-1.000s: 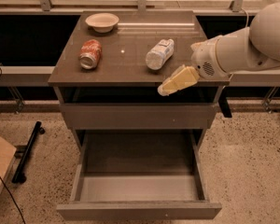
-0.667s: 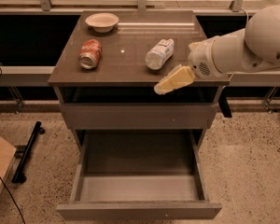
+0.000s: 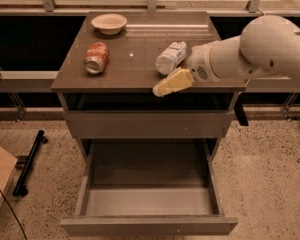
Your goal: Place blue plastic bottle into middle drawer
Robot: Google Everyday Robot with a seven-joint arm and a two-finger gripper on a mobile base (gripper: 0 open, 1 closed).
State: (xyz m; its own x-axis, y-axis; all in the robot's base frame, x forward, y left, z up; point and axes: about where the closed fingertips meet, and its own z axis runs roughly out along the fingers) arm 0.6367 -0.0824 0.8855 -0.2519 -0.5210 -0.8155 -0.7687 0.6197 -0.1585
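Observation:
The blue plastic bottle (image 3: 171, 57) lies on its side on the brown tabletop (image 3: 135, 69), right of centre, clear with a white-and-blue label. My gripper (image 3: 162, 86) with cream-coloured fingers hangs just in front of and slightly below the bottle, near the table's front edge, apart from it and empty. The white arm reaches in from the right. The middle drawer (image 3: 148, 201) stands pulled out below, its pale floor bare.
A red soda can (image 3: 96, 58) lies on the table's left side. A white bowl (image 3: 109, 23) stands at the back left. The upper drawer (image 3: 147, 124) is closed. A black bar (image 3: 30, 161) and a cardboard piece (image 3: 0, 171) lie on the floor at left.
My gripper and arm have moved a little to the left along the table's front edge, closer under the bottle. The bottle and the can have not moved.

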